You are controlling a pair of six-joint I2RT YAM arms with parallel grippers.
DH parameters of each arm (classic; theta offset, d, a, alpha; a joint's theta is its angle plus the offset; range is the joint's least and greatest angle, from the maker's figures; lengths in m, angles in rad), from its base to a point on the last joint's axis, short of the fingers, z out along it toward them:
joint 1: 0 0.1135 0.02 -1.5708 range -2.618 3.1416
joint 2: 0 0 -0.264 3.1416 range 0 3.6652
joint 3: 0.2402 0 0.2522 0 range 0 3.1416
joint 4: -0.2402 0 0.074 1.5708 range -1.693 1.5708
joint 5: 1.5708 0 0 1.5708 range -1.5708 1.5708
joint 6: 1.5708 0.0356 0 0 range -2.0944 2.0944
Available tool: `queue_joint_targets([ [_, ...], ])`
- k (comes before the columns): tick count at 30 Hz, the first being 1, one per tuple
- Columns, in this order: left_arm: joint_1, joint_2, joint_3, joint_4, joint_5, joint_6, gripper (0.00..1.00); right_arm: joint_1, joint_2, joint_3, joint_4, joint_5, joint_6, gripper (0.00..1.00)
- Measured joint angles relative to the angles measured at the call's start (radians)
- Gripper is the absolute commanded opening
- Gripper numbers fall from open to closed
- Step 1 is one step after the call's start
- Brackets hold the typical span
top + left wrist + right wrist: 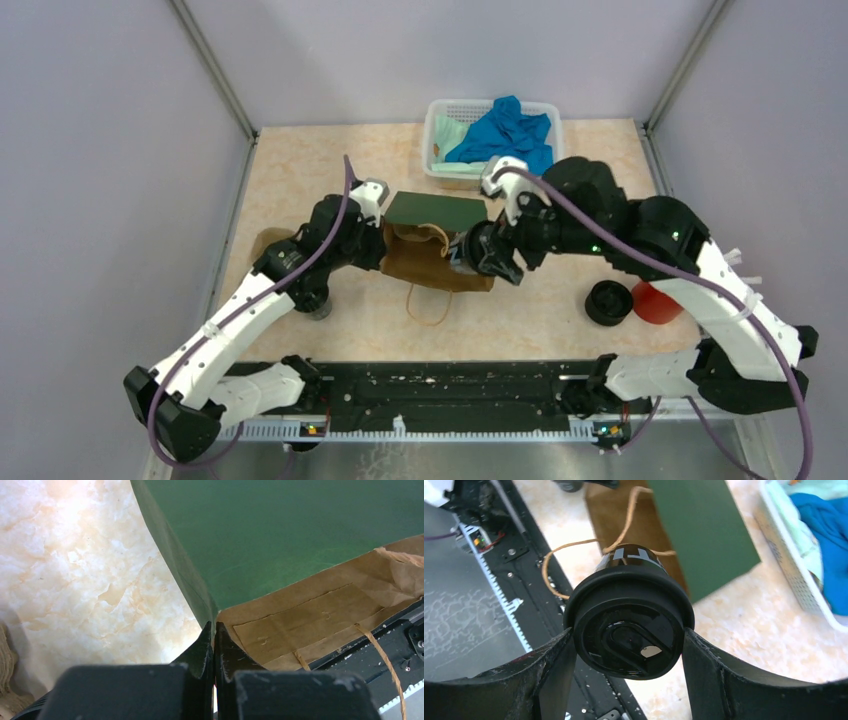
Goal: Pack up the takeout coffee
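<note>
Right wrist view: right gripper [626,650] clamps a lidded black coffee cup [629,625]; left gripper [213,630] pinches the paper bag [300,625] at its nine-o'clock edge.

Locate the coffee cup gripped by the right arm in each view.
Top external: coffee cup at centre, by the paper bag's right edge.
Left wrist: not in it.
Right wrist: centre, lid towards the camera.
Shared landmark: the paper bag, green and brown.

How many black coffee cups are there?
2: one cup in the right gripper by the bag, another cup on the table beside the red cup. The left arm may hide more.
</note>
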Motion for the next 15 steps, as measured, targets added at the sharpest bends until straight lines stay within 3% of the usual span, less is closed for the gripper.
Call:
queue_joint_targets([
  [5,0.0,0.037,0.033,-0.017,-0.002,-0.001,0.0,0.172,0.047,-0.001,0.007,0.092,0.064,0.5],
  [15,0.0,0.052,0.051,-0.057,-0.02,0.004,0.0,0.231,0.026,-0.061,0.028,0.221,0.023,0.47],
])
